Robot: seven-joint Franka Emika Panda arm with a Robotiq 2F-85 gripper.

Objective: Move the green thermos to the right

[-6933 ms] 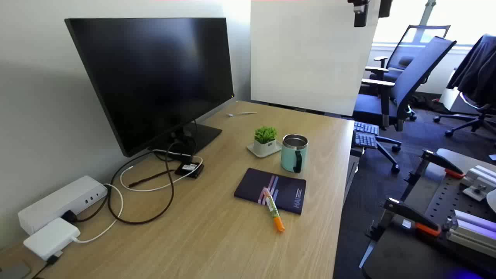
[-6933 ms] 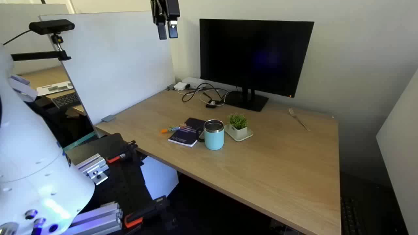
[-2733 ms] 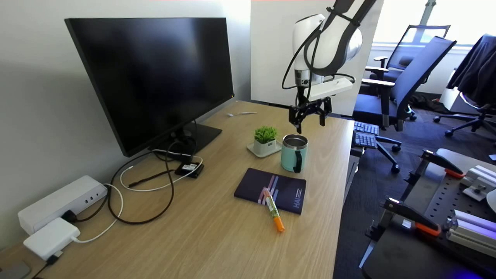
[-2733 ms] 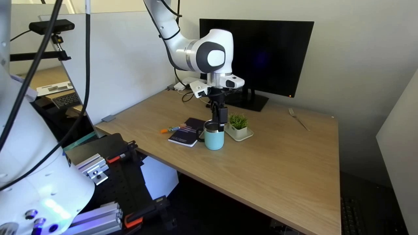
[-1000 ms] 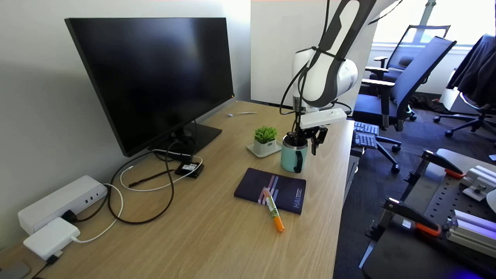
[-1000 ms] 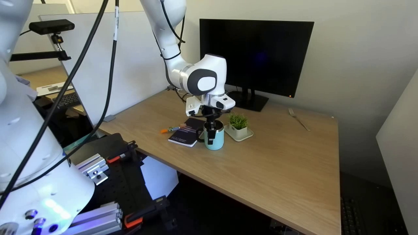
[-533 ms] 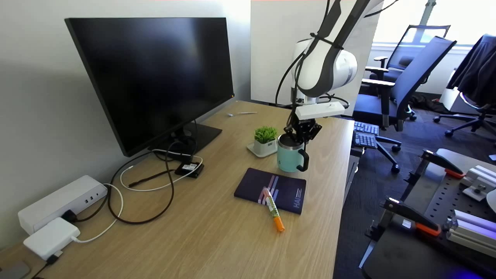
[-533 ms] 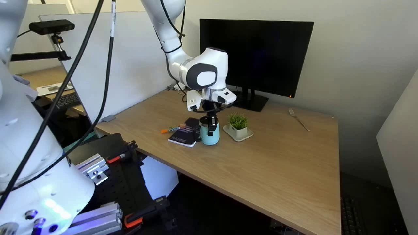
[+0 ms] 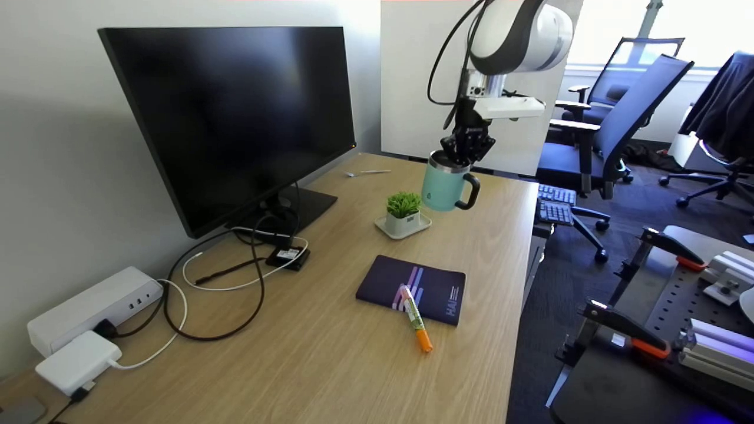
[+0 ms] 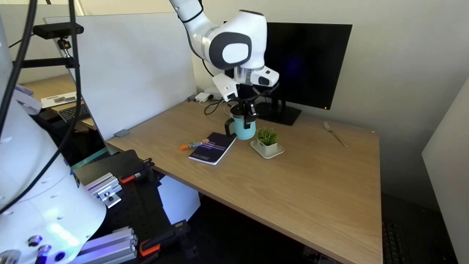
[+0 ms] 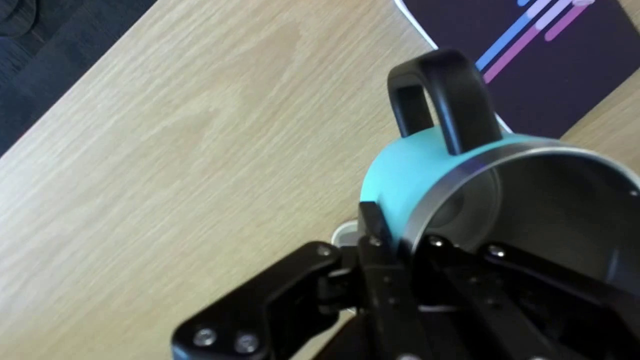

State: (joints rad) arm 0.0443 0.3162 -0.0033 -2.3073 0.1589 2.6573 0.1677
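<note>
Green thermos – one, hung slightly tilted above the desk, near the potted plant; my gripper pinched its wall at the rim; carrying stage, I judged – next move called for rightward travel, then level lowering.

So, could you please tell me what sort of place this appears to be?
Most likely an office, perhaps a lab: a large monitor stands on a wood-topped desk, and wheeled chairs show beyond it in an exterior view.
</note>
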